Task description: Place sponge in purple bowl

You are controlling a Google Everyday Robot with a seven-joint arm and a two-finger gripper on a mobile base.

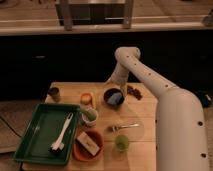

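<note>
The purple bowl (106, 93) stands at the back middle of the wooden table (142, 107). A bluish sponge (115, 99) lies inside it. My gripper (112, 84) hangs at the end of the white arm (150, 77), just above the bowl's back rim and close over the sponge. It is not touching the sponge.
A green tray (37, 131) with a white brush (62, 132) fills the left front. An orange bowl (80, 151) holds a tan block (87, 142). Around it stand a green cup (90, 116), a yellow cup (86, 98), a dark can (54, 92), a clear plate with a utensil (125, 127), a small green cup (121, 143) and a brown item (133, 91).
</note>
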